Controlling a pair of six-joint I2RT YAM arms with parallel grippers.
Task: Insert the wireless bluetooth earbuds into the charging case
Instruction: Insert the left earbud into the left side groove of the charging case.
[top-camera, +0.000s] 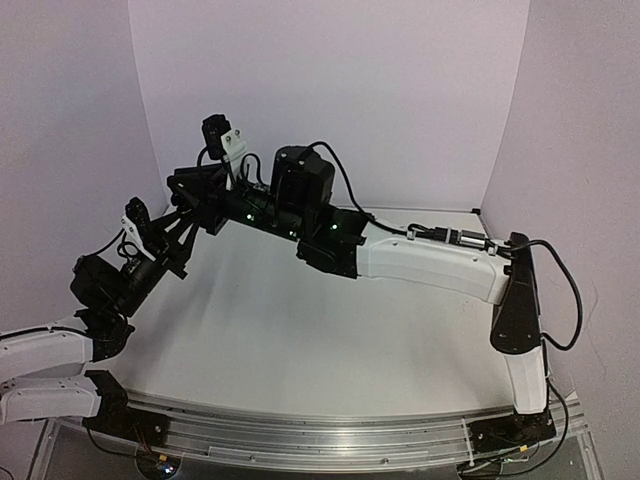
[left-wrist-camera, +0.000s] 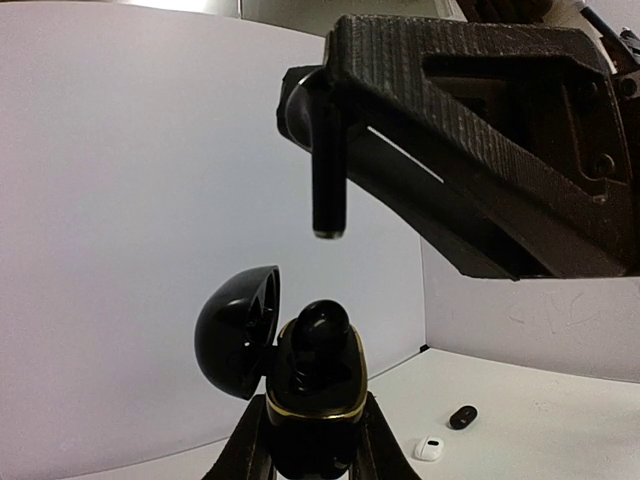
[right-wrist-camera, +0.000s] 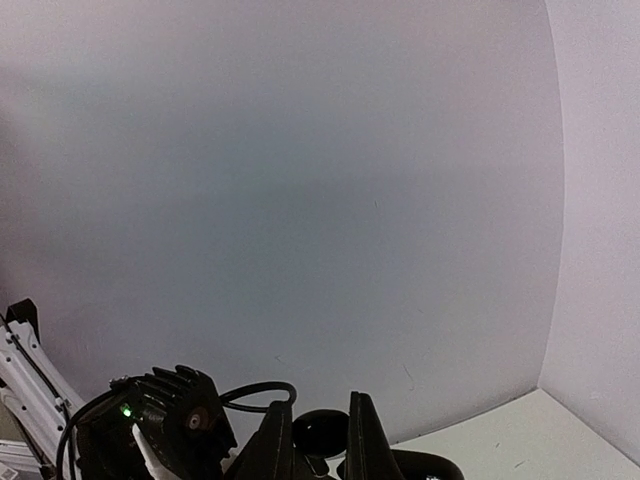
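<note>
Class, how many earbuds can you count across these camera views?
4. A gripped black earbud in the right fingers, a seated black earbud in the open case, a white earbud and a loose black earbud on the table. Others may be hidden.

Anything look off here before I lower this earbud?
Nothing spilled or damaged. One thing: the black earbud already in the open charging case, held by the left gripper, bulges above the rim and may not be fully seated. The held earbud in the right gripper hangs stem-down above it.
</note>
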